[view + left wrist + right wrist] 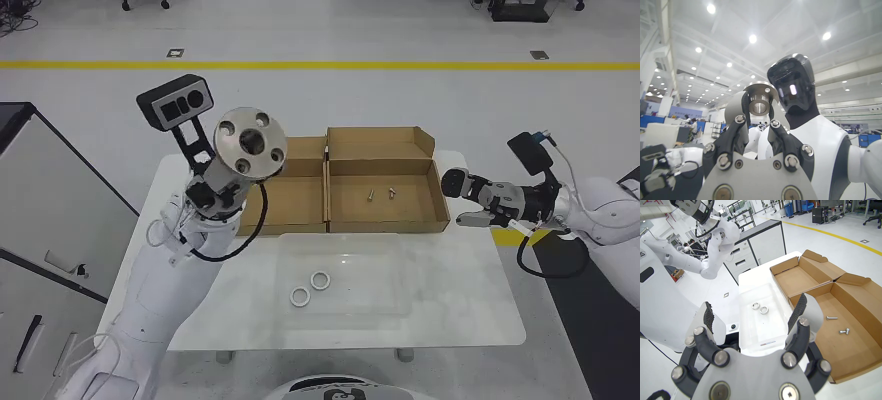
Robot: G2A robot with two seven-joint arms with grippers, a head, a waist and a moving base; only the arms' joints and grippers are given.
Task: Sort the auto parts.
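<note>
The left gripper [758, 105] is closed most of the way on a flanged metal bushing [759, 94]. Its two ribbed pads [745, 106] press on opposite sides of the short round hub, and the wide drilled flange sits just past the fingertips. The gripper points upward, so the part is held high above the tabletop [455, 290], near the left-hand cardboard box [290, 205].

The bushing looks like solid polished steel, so it is probably heavy for its size, fully stiff and slick. The hub seems the right place to hold it. Its curved sides fit between the pads, and the flange gives a shoulder that should stop it sliding through. With the part this upright its weight may tip it, so a firm squeeze and a gentle set-down seem wise.

The right gripper [753, 309] hangs wide open with nothing in it. Just ahead of it and lower lies a clear tray [772, 336] with two small metal rings [755, 305] side by side. They are likely light and smooth, and easiest to pinch across the outer rim.

Close beside one finger is the right-hand cardboard box [857, 306], where three bolts [831, 318] lie on the floor, one alone and two together. They are small and could roll. The left-hand box stands farther off, touching the first.
</note>
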